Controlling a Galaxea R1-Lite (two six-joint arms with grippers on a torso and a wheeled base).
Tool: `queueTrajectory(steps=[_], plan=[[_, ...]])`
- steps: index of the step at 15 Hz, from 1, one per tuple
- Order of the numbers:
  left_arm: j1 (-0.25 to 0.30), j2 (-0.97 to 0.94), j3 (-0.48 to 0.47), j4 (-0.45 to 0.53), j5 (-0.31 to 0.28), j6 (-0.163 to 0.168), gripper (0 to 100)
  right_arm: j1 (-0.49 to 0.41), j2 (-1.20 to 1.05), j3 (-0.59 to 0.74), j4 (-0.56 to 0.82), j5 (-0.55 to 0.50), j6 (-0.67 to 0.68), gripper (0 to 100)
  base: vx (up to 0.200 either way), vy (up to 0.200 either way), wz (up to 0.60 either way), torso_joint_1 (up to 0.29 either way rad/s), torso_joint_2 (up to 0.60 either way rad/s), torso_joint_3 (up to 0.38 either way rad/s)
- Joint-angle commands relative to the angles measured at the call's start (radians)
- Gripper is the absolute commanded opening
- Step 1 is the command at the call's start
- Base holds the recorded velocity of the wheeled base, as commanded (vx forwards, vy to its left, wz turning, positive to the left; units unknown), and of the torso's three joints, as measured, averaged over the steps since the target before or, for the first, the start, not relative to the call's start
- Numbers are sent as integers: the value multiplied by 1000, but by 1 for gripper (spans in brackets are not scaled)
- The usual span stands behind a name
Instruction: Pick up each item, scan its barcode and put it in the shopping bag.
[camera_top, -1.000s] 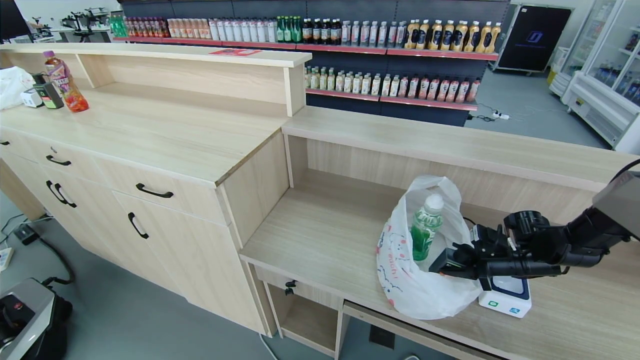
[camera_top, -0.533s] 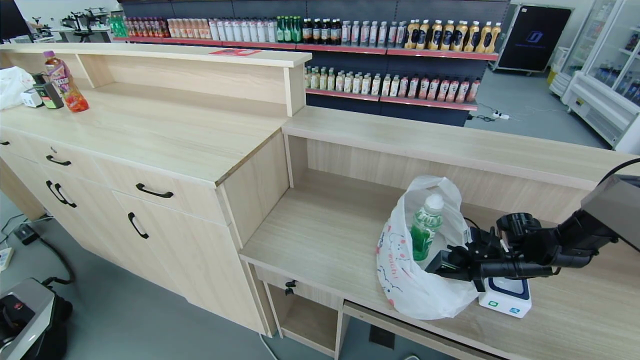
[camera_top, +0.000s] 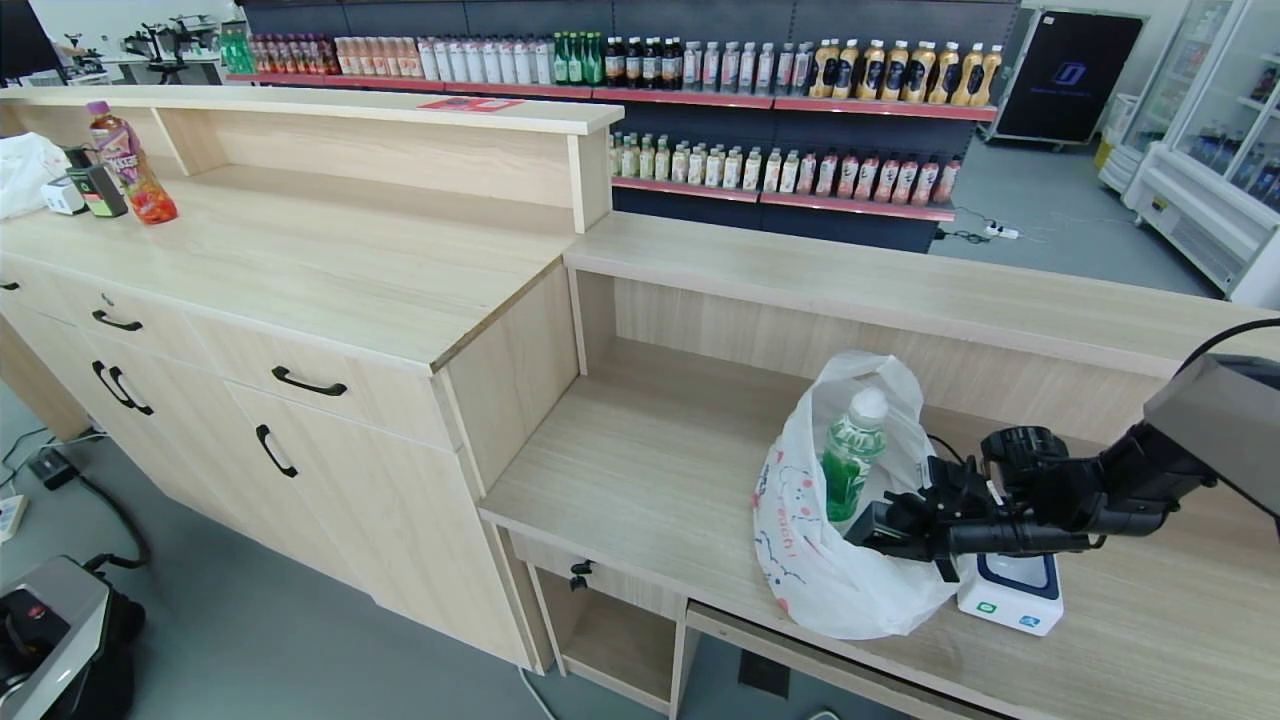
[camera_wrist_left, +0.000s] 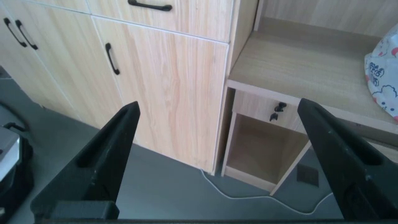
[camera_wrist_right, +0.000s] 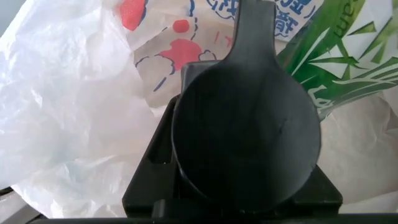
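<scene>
A white printed shopping bag (camera_top: 830, 585) stands open on the lower counter (camera_top: 650, 460), with a green bottle (camera_top: 850, 455) upright inside it. My right gripper (camera_top: 880, 527) is at the bag's mouth beside the bottle, shut on a black item. That black item (camera_wrist_right: 245, 137) has a round face and blocks most of the right wrist view, with the bag (camera_wrist_right: 68, 112) and the green bottle (camera_wrist_right: 348, 56) behind it. A white scanner box (camera_top: 1010, 592) sits under the right arm. My left gripper (camera_wrist_left: 217, 165) hangs open low in front of the cabinet doors.
On the far left of the upper counter (camera_top: 300, 270) stand a red-labelled bottle (camera_top: 130, 165), a small dark box (camera_top: 100, 190) and a white bag (camera_top: 25, 170). Drink shelves (camera_top: 780, 100) line the back. A bag edge (camera_wrist_left: 384, 59) and open cubby (camera_wrist_left: 261, 143) lie ahead of the left gripper.
My right arm has moved left and slightly down, carrying the black item further into the bag's mouth. The bag and green bottle have stayed put.
</scene>
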Motion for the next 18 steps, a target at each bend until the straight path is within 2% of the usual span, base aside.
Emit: queueTrajectory(steps=[1, 13, 14, 18], plan=[[0, 0, 0, -1, 0, -1, 100, 5, 8, 0, -1, -1, 0, 0, 0, 0, 0, 0, 0, 0], [0, 0, 0, -1, 0, 0, 100, 11, 48, -39, 5, -11, 3, 0, 0, 0, 0, 0, 0, 0], [0, 0, 0, -1, 0, 0, 100, 11, 49, -36, 5, -11, 3, 100, 0, 0, 0, 0, 0, 0], [0, 0, 0, -1, 0, -1, 100, 11, 48, -39, 9, -19, 3, 100, 0, 0, 0, 0, 0, 0]])
